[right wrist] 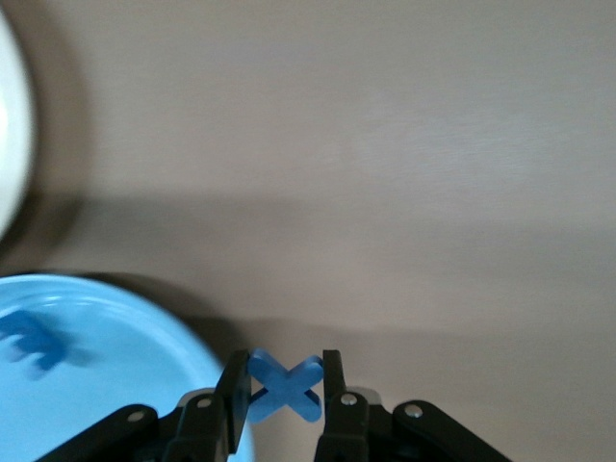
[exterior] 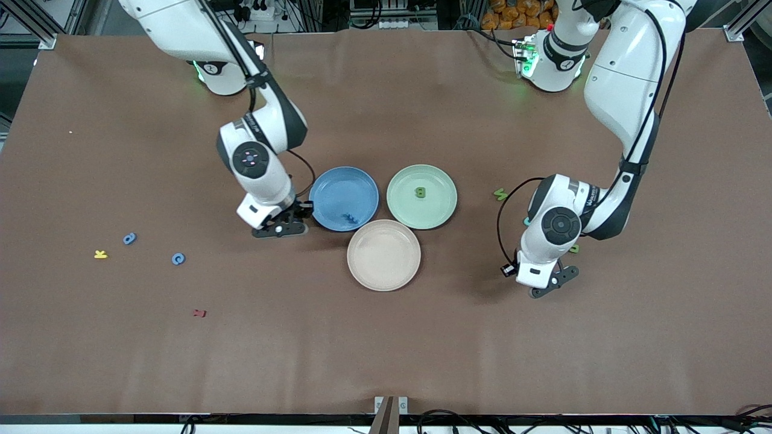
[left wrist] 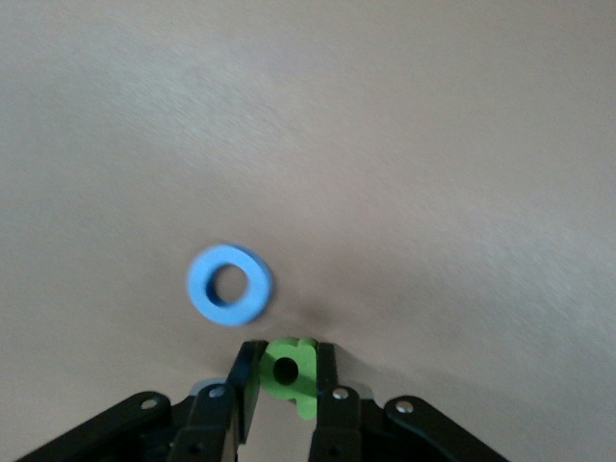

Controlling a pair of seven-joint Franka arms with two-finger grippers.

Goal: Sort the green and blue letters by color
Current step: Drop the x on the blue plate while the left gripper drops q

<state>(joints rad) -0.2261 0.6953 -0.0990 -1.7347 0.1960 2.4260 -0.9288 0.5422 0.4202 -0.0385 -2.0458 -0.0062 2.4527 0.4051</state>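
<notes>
Brown table [exterior: 422,337]: 3 plates [exterior: 383,254], 2 claws [right wrist: 279,393].

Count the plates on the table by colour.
Blue plate: 1
Green plate: 1
Pink plate: 1
Total: 3

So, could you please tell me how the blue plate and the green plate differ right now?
The blue plate holds a blue letter near its front-camera rim; the green plate holds a green letter near its middle. The blue plate lies toward the right arm's end, with the right hand, shut on a blue X, at its rim; no hand is at the green plate. Both are round, shallow and about equal in size.
</notes>
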